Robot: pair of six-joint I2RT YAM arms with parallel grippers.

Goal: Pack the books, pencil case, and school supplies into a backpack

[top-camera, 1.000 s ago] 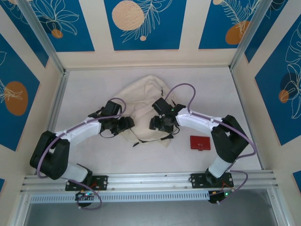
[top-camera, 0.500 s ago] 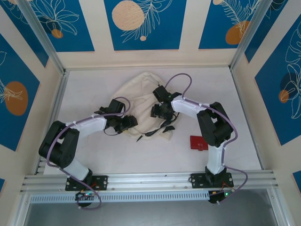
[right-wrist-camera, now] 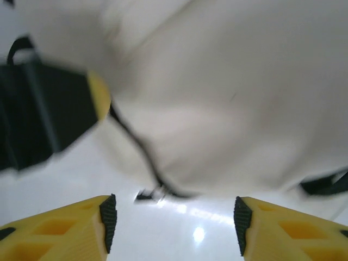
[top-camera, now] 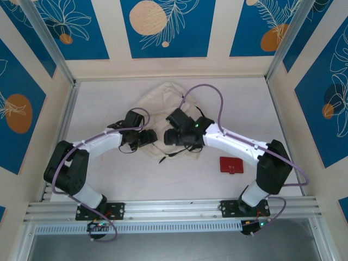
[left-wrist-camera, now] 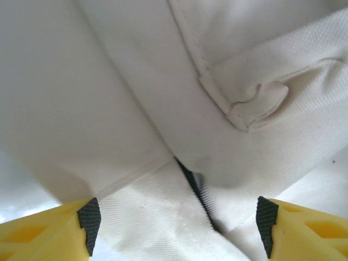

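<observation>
The cream-white backpack (top-camera: 161,99) lies crumpled mid-table, both grippers at its near edge. My left gripper (top-camera: 145,139) is open at the bag's left side; in its wrist view (left-wrist-camera: 178,225) the pads stand wide apart over folded fabric (left-wrist-camera: 109,98) with a black zipper (left-wrist-camera: 197,189) running between them, nothing pinched. My right gripper (top-camera: 170,136) is open too; its wrist view (right-wrist-camera: 175,223) has bare table between the pads and the bag's edge (right-wrist-camera: 228,98) with a black zipper line (right-wrist-camera: 142,148) just ahead. The dark-red pencil case (top-camera: 231,165) lies flat to the right. The books are out of view.
Black straps (top-camera: 191,148) trail from the bag's near right corner. Blue-and-cream walls with metal posts (top-camera: 64,117) close in the table on three sides. A metal rail (top-camera: 174,207) carries both arm bases at the front edge.
My left jaws have spread wider. The right arm's elbow swung out to the right and its gripper slid left and nearer. The bag's near edge has hardly changed.
</observation>
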